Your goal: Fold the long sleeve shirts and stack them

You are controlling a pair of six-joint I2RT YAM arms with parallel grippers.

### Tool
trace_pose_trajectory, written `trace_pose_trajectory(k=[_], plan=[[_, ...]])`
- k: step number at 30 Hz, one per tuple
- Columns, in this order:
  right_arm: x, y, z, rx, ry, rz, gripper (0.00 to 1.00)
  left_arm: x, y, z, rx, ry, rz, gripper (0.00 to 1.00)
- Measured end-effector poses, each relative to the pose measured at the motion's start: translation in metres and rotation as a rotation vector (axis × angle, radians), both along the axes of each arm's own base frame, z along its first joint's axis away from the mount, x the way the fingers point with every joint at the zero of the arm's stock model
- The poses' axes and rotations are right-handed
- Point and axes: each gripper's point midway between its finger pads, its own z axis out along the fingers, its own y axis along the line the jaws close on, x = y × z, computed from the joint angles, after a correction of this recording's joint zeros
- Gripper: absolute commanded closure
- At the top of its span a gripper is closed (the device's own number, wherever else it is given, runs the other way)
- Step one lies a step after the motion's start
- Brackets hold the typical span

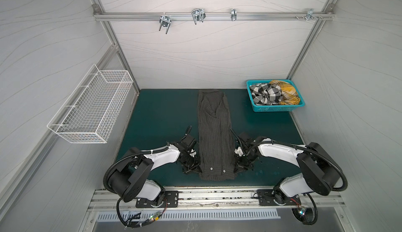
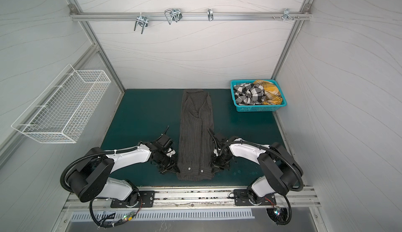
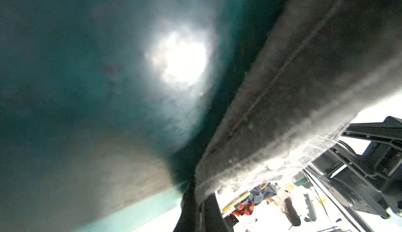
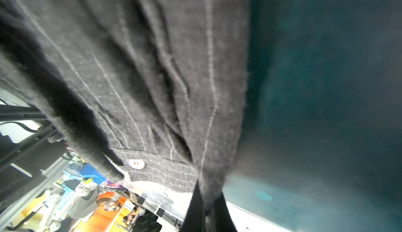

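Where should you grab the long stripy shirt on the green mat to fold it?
Grab the striped shirt by its two near corners, coming in low from each side. It lies flat on the mat in a long narrow strip, so those corners are easy to reach sideways. The left gripper and right gripper are shut on them.

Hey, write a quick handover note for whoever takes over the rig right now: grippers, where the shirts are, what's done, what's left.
Grippers: the left gripper is shut on the near left corner of the pinstripe shirt; the right gripper is shut on its near right corner.
Shirts: the pinstripe shirt lies flat mid-mat, folded lengthwise into a narrow strip. The check shirt and the yellow plaid shirt lie crumpled in the teal basket at the far right corner.
Done: the pinstripe shirt's side folds.
Left: probably fold it end to end, then fold both basket shirts and stack all three.
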Motion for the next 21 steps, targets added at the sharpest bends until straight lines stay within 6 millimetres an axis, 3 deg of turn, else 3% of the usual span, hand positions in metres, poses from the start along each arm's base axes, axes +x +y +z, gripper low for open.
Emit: trace_pose_trajectory(k=[9,15,21], plan=[[-0.015,0.003,0.039,0.072,-0.079,-0.001,1.0,-0.018,0.014,0.022,0.0,-0.041,-0.003,1.0],[-0.034,-0.005,0.038,0.063,-0.062,-0.015,1.0,-0.032,0.016,0.025,-0.011,-0.016,-0.022,1.0],[-0.036,-0.006,0.04,0.056,-0.051,-0.025,1.0,-0.035,0.013,0.029,-0.033,-0.015,-0.033,1.0]])
